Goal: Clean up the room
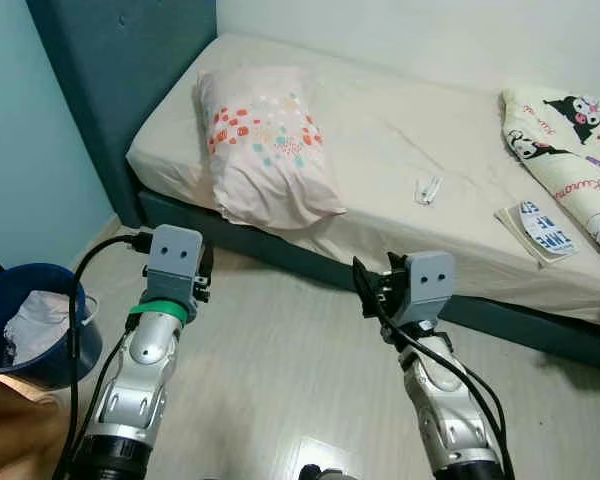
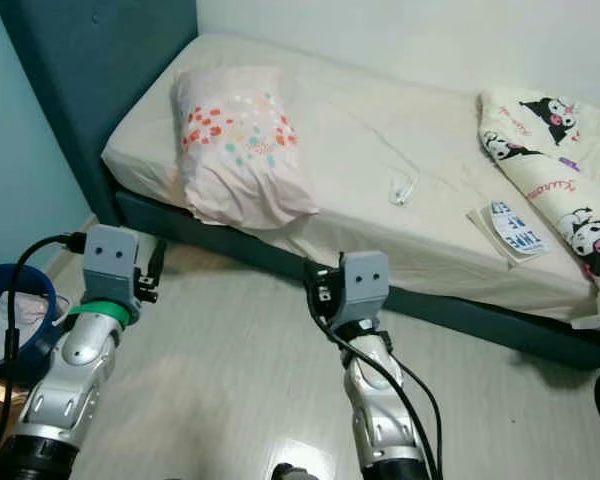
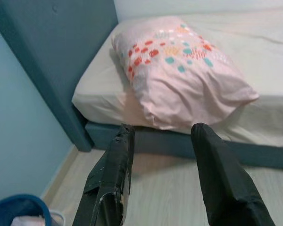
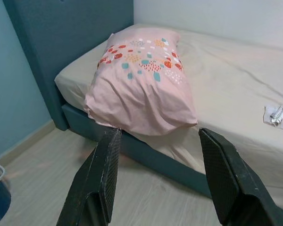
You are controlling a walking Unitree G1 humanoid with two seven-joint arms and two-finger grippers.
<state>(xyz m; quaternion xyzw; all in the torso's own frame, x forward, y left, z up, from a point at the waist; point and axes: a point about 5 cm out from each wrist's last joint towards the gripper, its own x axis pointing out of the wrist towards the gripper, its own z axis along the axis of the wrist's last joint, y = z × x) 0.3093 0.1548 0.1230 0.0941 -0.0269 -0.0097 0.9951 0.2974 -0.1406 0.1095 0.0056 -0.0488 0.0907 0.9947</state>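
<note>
I hold both grippers, left gripper (image 3: 162,176) and right gripper (image 4: 162,176), wide open and empty. The pillow (image 1: 263,145), upper left, hangs off the bed (image 1: 380,130); my push could drop it.

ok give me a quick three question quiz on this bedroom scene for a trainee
1. True or false: the pink pillow with coloured dots hangs over the edge of the cream-sheeted bed.
2. Multiple choice: the thin booklet with blue print lies a) on the pale wood floor, b) on the bed beside the cartoon-print blanket, c) in the blue bucket.
3. Fill in: the left claw and right claw both have their fingers ____.

Key: 1 true; 2 b; 3 open, holding nothing.
</note>
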